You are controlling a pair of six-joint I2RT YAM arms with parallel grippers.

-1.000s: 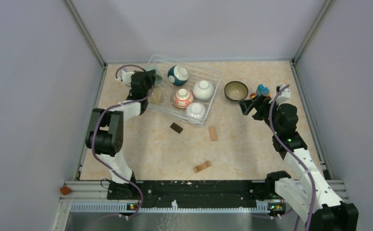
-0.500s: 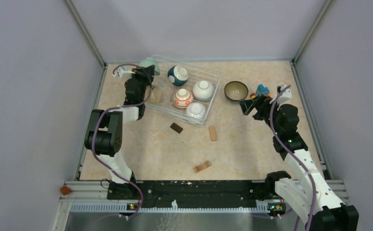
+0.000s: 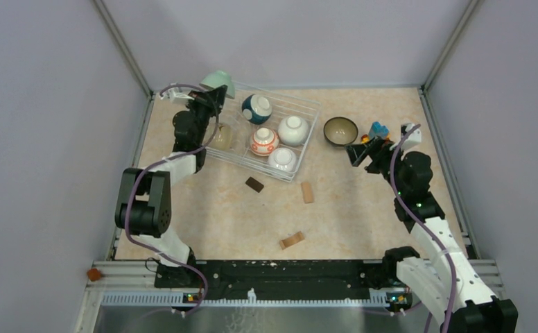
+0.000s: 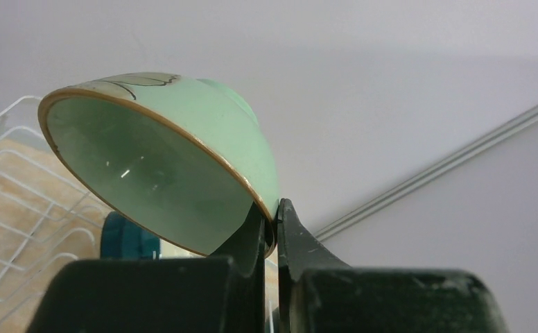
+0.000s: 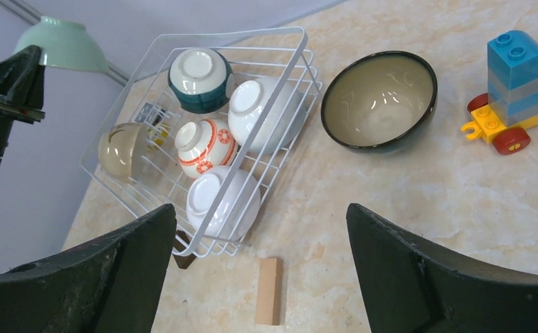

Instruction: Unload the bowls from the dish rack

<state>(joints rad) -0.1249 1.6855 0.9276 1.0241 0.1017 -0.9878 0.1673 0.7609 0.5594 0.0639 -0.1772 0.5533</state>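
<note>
My left gripper (image 3: 209, 97) is shut on the rim of a pale green bowl (image 3: 218, 82) and holds it tilted in the air above the far left corner of the white wire dish rack (image 3: 308, 137). In the left wrist view the fingers (image 4: 274, 208) pinch the bowl's (image 4: 183, 139) gold-edged rim. Inside the rack lie a teal-and-white bowl (image 3: 256, 108), a white bowl (image 3: 293, 130), an orange-patterned bowl (image 3: 264, 141), a second white bowl (image 3: 283, 159) and a beige bowl (image 3: 223, 137). A dark brown-lined bowl (image 3: 340, 130) stands upright on the table right of the rack. My right gripper (image 3: 358, 154) is open and empty beside it.
Two wooden blocks (image 3: 308, 191) (image 3: 292, 240) and a dark block (image 3: 254, 184) lie in front of the rack. A toy of coloured bricks (image 3: 377, 130) sits right of the dark bowl. Walls close in at the left, back and right.
My left gripper has lifted the pale green bowl up out of the rack's far left corner. The right arm has hardly moved.
</note>
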